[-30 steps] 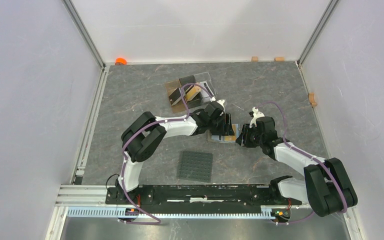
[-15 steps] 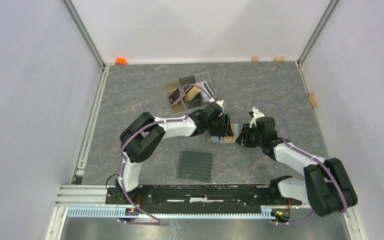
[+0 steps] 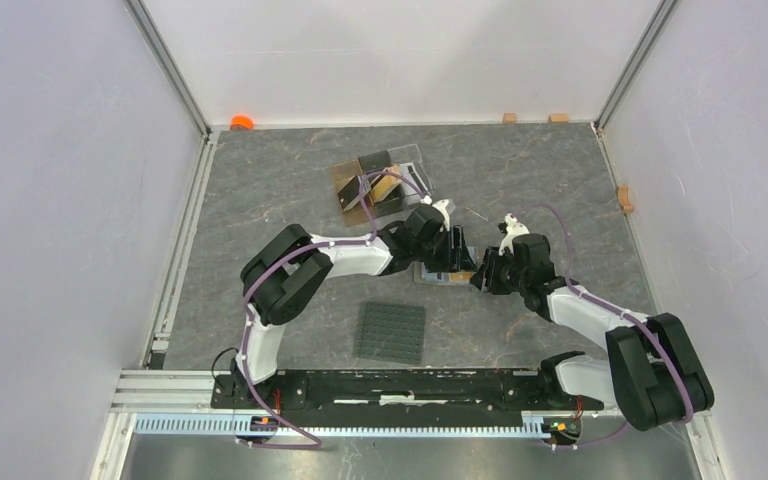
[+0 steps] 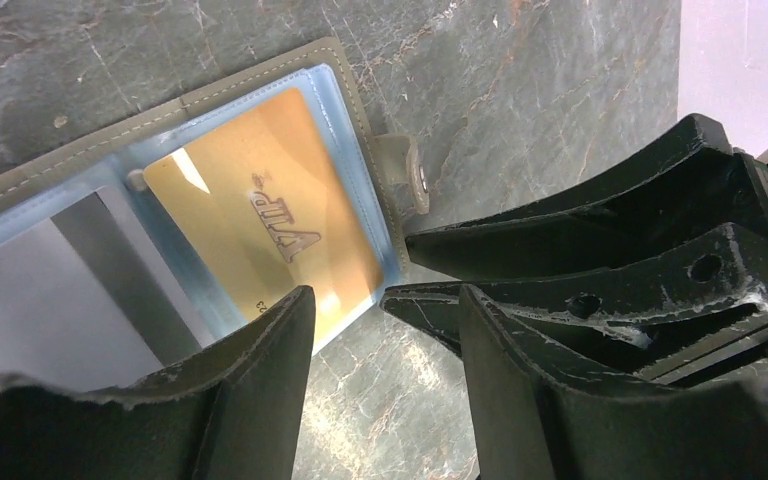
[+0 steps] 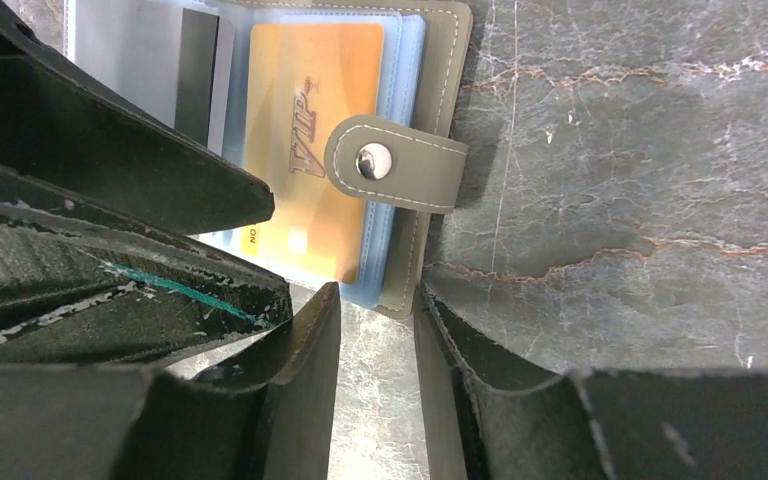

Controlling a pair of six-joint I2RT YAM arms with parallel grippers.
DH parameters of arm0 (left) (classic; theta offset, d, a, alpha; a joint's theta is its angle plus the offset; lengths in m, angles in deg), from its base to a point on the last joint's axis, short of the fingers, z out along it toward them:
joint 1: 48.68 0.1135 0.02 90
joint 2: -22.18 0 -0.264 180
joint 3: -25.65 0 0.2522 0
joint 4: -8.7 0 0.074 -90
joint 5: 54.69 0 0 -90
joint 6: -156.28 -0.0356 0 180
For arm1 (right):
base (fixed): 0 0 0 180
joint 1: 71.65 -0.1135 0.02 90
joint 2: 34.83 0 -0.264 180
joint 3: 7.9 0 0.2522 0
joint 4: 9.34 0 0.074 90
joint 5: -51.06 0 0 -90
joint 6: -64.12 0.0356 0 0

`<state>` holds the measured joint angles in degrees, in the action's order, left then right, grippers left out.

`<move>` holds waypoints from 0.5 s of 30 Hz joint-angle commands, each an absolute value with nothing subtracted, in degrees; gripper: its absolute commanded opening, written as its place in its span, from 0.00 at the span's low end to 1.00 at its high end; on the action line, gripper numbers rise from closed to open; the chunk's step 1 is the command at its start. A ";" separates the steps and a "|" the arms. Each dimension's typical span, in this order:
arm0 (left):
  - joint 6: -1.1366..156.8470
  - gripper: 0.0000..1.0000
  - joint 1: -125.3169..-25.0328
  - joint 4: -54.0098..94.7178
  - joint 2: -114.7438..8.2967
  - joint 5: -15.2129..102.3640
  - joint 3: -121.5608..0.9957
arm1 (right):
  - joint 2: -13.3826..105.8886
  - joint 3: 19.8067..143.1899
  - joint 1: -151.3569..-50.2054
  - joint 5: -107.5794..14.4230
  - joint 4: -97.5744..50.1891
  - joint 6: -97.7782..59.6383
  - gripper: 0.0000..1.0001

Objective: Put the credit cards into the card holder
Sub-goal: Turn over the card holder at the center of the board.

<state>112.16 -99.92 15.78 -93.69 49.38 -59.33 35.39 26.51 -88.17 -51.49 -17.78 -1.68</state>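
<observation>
The olive-taupe card holder [image 3: 444,273] lies open on the table between my two grippers. In the left wrist view the card holder [image 4: 345,75] has a gold-orange "VIP" card [image 4: 260,210] in its clear bluish pocket, and a grey-white card [image 4: 30,300] in the pocket beside it. In the right wrist view the snap tab [image 5: 395,162] lies over the gold card [image 5: 305,90]. My left gripper [image 4: 385,335] is open and empty at the holder's edge. My right gripper [image 5: 377,305] is narrowly open, with its tips at the holder's corner [image 5: 438,90]. The two grippers [image 3: 452,252] [image 3: 478,278] almost touch.
A clear stand [image 3: 375,185] with dark and gold cards stands behind the holder. A dark grey studded mat [image 3: 391,332] lies nearer the arm bases. An orange object [image 3: 241,122] and small wooden blocks [image 3: 509,117] sit along the back wall, with another block [image 3: 624,198] at the right wall.
My left gripper has shifted slightly right, closer to the right gripper. The right gripper and the card holder have barely moved.
</observation>
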 commanded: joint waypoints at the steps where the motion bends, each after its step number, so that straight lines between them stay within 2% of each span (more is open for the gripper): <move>1: 115.19 0.61 -100.09 9.03 -94.80 52.16 -58.21 | 35.81 25.10 -88.42 -50.97 -19.61 -1.83 0.39; 6: 111.83 0.63 -99.07 12.15 -88.88 50.36 -57.35 | 32.43 26.44 -88.31 -49.11 -22.47 -2.56 0.41; 15: 104.78 0.75 -93.75 27.69 -76.43 43.53 -53.68 | 30.41 30.98 -88.35 -52.24 -25.55 -3.52 0.42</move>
<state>110.04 -96.18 20.68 -81.61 48.33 -54.92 31.26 27.82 -88.15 -50.53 -25.29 -2.77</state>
